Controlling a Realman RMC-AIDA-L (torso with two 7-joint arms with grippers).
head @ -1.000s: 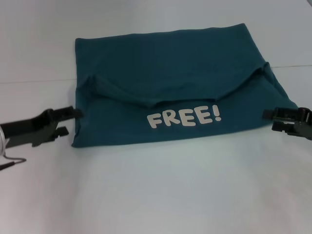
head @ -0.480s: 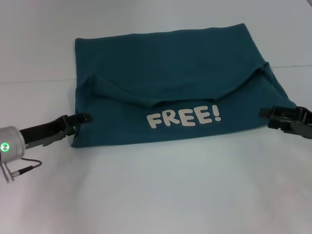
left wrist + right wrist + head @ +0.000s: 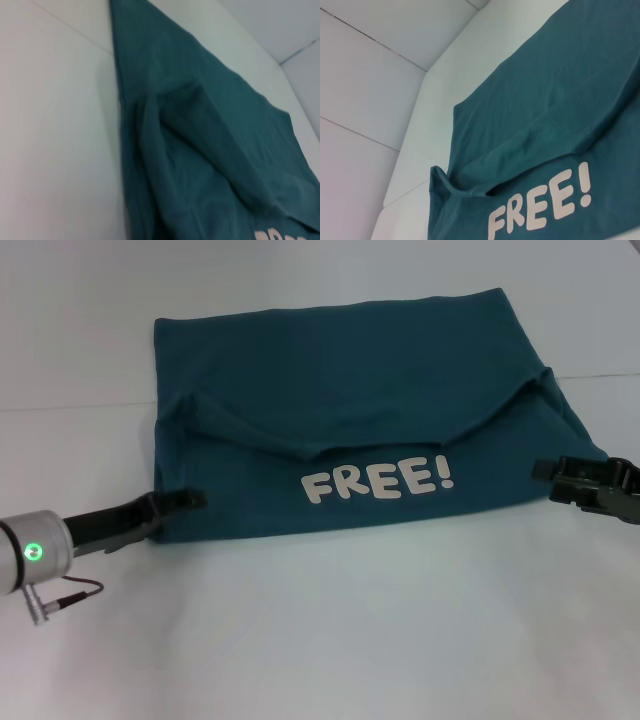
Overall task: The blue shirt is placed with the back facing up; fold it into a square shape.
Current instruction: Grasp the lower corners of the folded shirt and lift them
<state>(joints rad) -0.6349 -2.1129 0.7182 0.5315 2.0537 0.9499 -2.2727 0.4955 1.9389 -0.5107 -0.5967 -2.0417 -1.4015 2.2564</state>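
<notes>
I had the large dark teal-blue soft cotton T-shirt (image 3: pixel 350 420) lying flat on the white table (image 3: pixel 330 640), already folded into a wide rectangle with its near flap turned up so the white "FREE!" lettering (image 3: pixel 378 482) faced me. My left gripper (image 3: pixel 170 505) sat low at the shirt's near left corner, its tips just over the hem; I could not tell from the head camera whether the fingers were parted or pinched on cloth. My right gripper (image 3: pixel 545 472) hung over the shirt's near right corner, level with the lettering, and its fingers were equally unreadable to me.

I judged the cloth light, limp and prone to sagging and dragging, with several layers stacked at each edge. I reckoned the hold should be a pinch through all layers at the corners nearest each tool, low to the table, so the underlayer would not be left behind.

The left wrist camera showed what the head view flattened: a raised, puffy ridge of folded fabric (image 3: pixel 200 135) running ahead of that tool, so the layers were not lying tight. The right wrist camera showed the flap's bunched corner (image 3: pixel 440 180) on the side far from that tool. Neither wrist view showed its own fingers.
</notes>
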